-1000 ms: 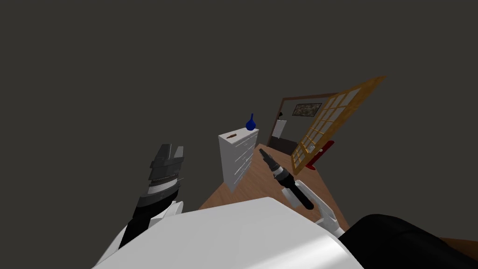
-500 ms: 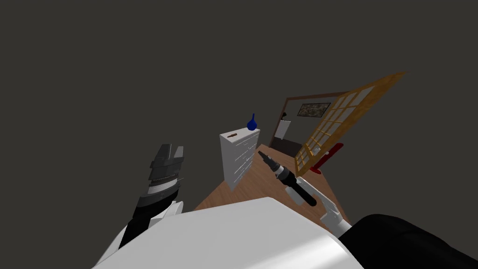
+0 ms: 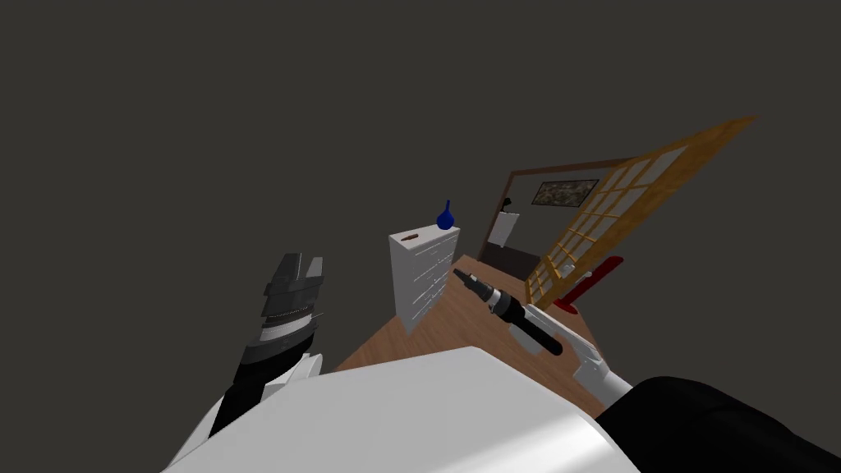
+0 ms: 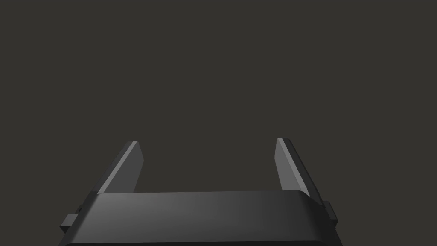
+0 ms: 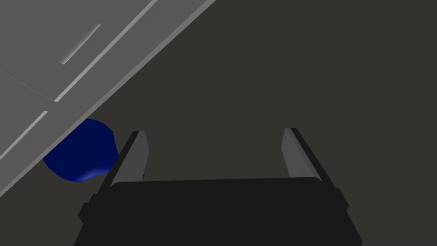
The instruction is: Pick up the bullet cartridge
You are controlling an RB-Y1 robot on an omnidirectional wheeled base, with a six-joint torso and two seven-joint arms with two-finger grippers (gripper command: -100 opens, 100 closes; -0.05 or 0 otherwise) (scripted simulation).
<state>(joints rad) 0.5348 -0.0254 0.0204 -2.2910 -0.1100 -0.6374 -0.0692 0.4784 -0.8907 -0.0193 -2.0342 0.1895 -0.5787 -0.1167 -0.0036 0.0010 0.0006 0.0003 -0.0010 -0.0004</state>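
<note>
A small brown bullet cartridge [image 3: 408, 237] lies on top of a white chest of drawers [image 3: 419, 275], with a blue vase [image 3: 445, 216] further back on the same top. My right gripper [image 3: 458, 272] reaches out beside the chest's front corner, below its top. In the right wrist view this gripper [image 5: 213, 132] stands open and holds nothing, with the drawer fronts [image 5: 64, 64] and the blue vase [image 5: 83, 151] off to one side. My left gripper [image 3: 300, 264] is held up at the left, well away from the chest; its wrist view shows this gripper [image 4: 207, 142] open.
A wooden lattice door [image 3: 624, 205] stands open to the right of the chest, in front of a doorway [image 3: 526, 222]. A red object [image 3: 587, 283] lies on the floor by the door. Brown wooden floor [image 3: 460, 324] runs from me to the chest. A dark grey wall is on the left.
The room has shifted right and tilted in my head view, so I have turned. My right forearm has swung rightwards, its gripper staying by the chest. The left arm is still.
</note>
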